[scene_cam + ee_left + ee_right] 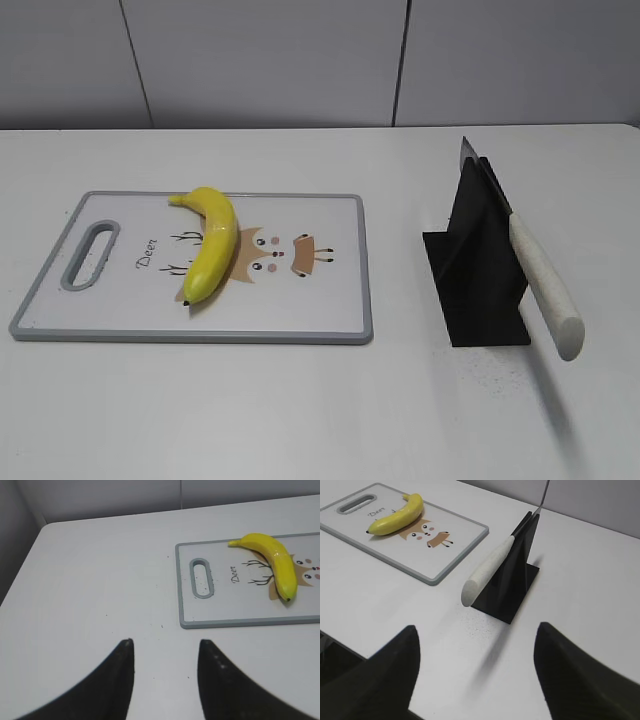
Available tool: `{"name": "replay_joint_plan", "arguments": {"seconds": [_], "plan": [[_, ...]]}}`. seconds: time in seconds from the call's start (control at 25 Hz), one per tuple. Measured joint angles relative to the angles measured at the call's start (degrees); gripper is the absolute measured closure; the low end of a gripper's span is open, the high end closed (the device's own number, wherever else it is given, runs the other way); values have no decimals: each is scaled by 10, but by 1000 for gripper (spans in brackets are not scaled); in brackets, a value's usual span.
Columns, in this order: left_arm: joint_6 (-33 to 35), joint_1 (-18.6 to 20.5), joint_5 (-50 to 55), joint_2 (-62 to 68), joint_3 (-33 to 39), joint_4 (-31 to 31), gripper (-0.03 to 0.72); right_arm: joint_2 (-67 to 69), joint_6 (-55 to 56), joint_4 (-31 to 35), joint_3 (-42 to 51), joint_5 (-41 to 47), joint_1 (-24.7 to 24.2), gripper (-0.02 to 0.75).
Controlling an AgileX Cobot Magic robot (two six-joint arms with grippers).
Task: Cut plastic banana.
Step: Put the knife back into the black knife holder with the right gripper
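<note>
The plastic banana (211, 243) is glossy yellow, whole, and lies on a white cutting board (120, 300) with a grey rim and a deer drawing. It also shows in the left wrist view (277, 564) and the right wrist view (396, 516). A knife with a speckled white handle (543, 284) rests slanted in a black stand (480, 275), handle toward the front. My left gripper (166, 644) is open and empty over bare table, left of the board. My right gripper (477, 629) is open and empty, in front of the knife handle (487, 570). Neither gripper shows in the exterior view.
The board (240, 622) has a slot handle (91, 254) at its left end. The black stand (512, 587) sits to the right of the board. A grey panelled wall (300, 60) runs behind the white table.
</note>
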Motion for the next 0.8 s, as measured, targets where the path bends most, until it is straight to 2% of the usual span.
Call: {"name": "replay_joint_plan", "arguments": {"seconds": [0.6, 0.8], "plan": [[0, 0, 0, 0, 0, 0, 369, -1, 0, -7, 27, -3, 0, 181], [0, 0, -1, 0, 0, 0, 420, -1, 0, -7, 27, -3, -1, 181]]}}
